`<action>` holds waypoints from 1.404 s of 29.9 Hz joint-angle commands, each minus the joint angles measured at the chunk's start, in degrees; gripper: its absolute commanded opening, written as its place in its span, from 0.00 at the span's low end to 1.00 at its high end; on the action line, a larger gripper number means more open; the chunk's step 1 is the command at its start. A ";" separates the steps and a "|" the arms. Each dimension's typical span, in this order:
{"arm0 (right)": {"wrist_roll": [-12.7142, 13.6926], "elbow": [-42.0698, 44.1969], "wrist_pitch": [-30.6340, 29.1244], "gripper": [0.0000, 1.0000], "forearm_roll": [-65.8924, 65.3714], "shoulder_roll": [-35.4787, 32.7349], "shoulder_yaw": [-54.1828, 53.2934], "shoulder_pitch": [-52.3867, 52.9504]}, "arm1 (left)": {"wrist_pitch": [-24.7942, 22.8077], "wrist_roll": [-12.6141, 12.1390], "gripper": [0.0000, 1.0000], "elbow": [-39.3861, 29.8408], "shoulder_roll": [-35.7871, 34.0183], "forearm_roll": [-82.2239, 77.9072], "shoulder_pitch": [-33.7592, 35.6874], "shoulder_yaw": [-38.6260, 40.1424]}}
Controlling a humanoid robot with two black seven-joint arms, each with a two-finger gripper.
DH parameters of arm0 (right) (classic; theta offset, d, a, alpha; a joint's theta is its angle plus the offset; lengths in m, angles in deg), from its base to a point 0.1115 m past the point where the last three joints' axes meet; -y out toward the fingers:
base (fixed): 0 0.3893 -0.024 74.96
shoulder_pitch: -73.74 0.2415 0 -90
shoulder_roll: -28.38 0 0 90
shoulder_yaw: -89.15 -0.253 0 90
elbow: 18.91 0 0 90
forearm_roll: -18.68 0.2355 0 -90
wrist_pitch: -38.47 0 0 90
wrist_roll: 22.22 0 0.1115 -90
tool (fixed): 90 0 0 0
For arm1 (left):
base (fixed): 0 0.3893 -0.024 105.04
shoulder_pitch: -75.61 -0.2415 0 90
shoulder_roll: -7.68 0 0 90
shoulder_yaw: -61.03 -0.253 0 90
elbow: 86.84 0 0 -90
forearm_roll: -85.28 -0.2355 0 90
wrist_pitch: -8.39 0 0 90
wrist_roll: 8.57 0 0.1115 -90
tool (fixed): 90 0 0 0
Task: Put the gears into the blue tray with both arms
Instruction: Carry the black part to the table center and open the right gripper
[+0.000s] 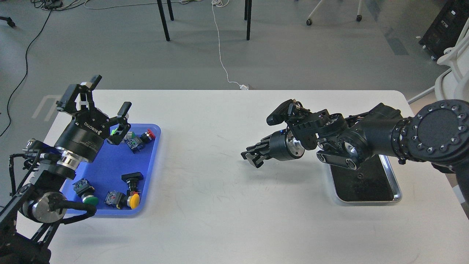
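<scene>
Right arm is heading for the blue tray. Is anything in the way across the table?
Nothing visible. The table between the right gripper and the blue tray is bare. Push-button switches crowd the tray's far and near ends, and the left gripper hangs over its far left corner, jaws open.

Switches (132, 142) in tray (154, 154) left; metal tray (397, 190) right.

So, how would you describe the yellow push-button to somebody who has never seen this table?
Find the blue tray at the table's left side. Go to its near right corner: the yellow push-button lies there on its side. Its neighbours have green, black or red caps; this is the only yellow one.
</scene>
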 commanded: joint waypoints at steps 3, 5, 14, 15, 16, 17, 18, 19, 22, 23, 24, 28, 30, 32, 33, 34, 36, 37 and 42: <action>0.00 -2.12 0.51 0.19 0.31 -0.01 0.02 -0.03 | -0.01 0.00 0.98 -0.13 -0.26 0.00 -0.01 -0.06; 0.00 -2.39 0.95 0.19 0.31 -0.01 0.10 -0.20 | -0.01 0.00 0.98 -0.13 -0.26 0.00 -0.09 -0.06; 0.00 -2.21 2.10 0.22 0.31 -0.01 0.37 -1.52 | -0.01 0.00 0.98 -0.13 -0.26 0.00 -0.45 -0.06; 0.00 -2.21 2.01 0.22 0.31 -0.01 0.45 -1.52 | -0.01 0.00 0.98 -0.13 -0.26 0.00 -0.45 -0.06; 0.00 -2.12 2.10 0.23 0.40 -0.01 0.80 -1.52 | -0.01 0.00 0.98 -0.13 -0.26 0.00 -0.45 -0.06; 0.00 -2.12 2.10 0.24 0.40 -0.01 1.16 -1.52 | -0.01 0.00 0.98 -0.13 -0.26 0.00 -0.45 -0.06; 0.00 -2.04 2.10 0.25 0.40 -0.01 1.42 -1.52 | -0.01 0.00 0.98 -0.13 -0.26 0.00 -0.45 -0.06; 0.00 -2.04 2.19 0.26 0.40 -0.01 1.42 -1.61 | -0.01 0.00 0.98 -0.13 -0.26 0.00 -0.53 -0.06; 0.00 -1.77 2.19 0.26 0.40 -0.01 1.60 -2.05 | -0.01 0.00 0.98 -0.22 -0.26 0.00 -0.53 0.03; 0.00 -1.77 2.19 0.26 0.40 -0.01 1.51 -2.05 | -0.01 0.00 0.98 -0.22 -0.26 0.00 -0.53 -0.05; 0.00 -1.77 2.19 0.26 0.40 -0.01 1.51 -2.05 | -0.01 0.00 0.98 -0.22 -0.26 0.00 -0.53 0.03; 0.00 -1.68 2.19 0.28 0.49 -0.01 1.51 -2.05 | -0.01 0.00 0.98 -0.22 -0.26 0.00 -0.62 0.03; 0.00 -1.68 2.27 0.38 0.49 -0.01 1.42 -2.05 | -0.10 0.00 0.98 -0.22 -0.26 0.00 -0.71 0.03; 0.00 -1.68 2.71 0.51 0.49 -0.01 1.42 -2.05 | -0.19 0.00 0.98 -0.22 -0.26 0.00 -0.71 0.03; 0.00 -1.68 2.97 0.55 0.49 -0.01 1.42 -2.05 | -0.10 0.00 0.98 -0.22 -0.26 0.00 -0.71 0.03; 0.00 -1.77 3.24 0.60 0.58 -0.01 1.42 -2.05 | -0.10 0.00 0.98 -0.22 -0.26 0.00 -0.62 0.03; 0.00 -1.68 3.59 0.72 1.10 -0.01 1.42 -2.05 | -0.19 0.00 0.98 -0.22 -0.26 0.00 -0.62 0.03; 0.00 -1.77 3.68 0.77 1.63 -0.01 1.42 -2.05 | -0.10 0.00 0.98 -0.22 -0.26 0.00 -0.62 0.03; 0.00 -1.68 3.86 0.87 3.56 -0.01 0.28 -1.70 | -0.19 0.00 0.98 -0.22 -0.52 0.00 -0.62 0.03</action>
